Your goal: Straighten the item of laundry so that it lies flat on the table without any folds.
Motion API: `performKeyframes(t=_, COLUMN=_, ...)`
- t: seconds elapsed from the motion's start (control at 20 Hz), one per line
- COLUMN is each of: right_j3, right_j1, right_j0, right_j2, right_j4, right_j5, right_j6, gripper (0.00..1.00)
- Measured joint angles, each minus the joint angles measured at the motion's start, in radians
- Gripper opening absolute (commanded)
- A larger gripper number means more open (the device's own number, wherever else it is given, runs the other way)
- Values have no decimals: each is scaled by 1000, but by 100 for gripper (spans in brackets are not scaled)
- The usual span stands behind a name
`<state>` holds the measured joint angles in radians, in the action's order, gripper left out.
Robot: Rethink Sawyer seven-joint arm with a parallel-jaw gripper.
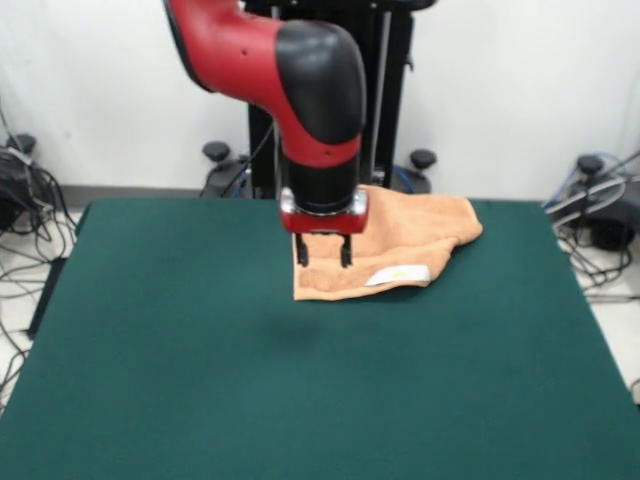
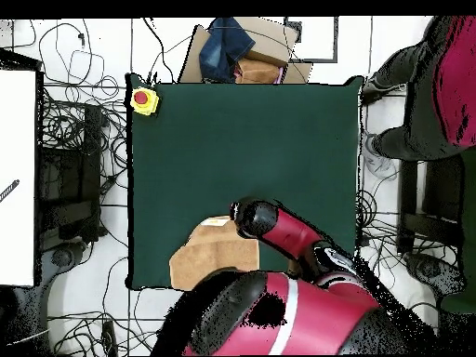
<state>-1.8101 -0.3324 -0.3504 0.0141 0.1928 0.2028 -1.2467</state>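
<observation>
The peach-orange item of laundry (image 1: 405,240) lies rumpled near the table's far edge, right of centre, with its near side folded over and a white label (image 1: 398,274) showing. My gripper (image 1: 323,257) hangs just over its left part, open, with nothing between its black fingers (image 1: 301,252). In the overhead view the item of laundry (image 2: 206,251) sits at the green table's (image 2: 242,139) bottom edge. The red and black arm (image 2: 288,232) covers part of it and hides the gripper.
A yellow box with a red button (image 2: 142,99) sits on the table's top left corner in the overhead view. A cardboard box with blue cloth (image 2: 240,46) lies beyond the top edge. A seated person (image 2: 432,84) is at the right. Cables surround the table.
</observation>
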Motion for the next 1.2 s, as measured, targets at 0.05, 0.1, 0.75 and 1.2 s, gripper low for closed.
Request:
performKeyframes(t=0.05, right_j3=0, right_j1=4, right_j0=3, right_j2=1, right_j4=0, right_j5=-1, right_j6=-1, gripper=100)
performKeyframes(t=0.1, right_j3=0, right_j1=10, right_j0=7, right_j2=2, right_j4=0, right_j5=-3, right_j6=-2, gripper=100)
performKeyframes(t=0.75, right_j3=11, right_j1=180, right_j0=-87, right_j2=22, right_j4=-36, right_j5=-132, right_j6=-2, gripper=100)
performKeyframes(t=1.2, right_j3=44, right_j1=225, right_j0=-113, right_j2=27, right_j4=-122, right_j5=-147, right_j6=-3, gripper=100)
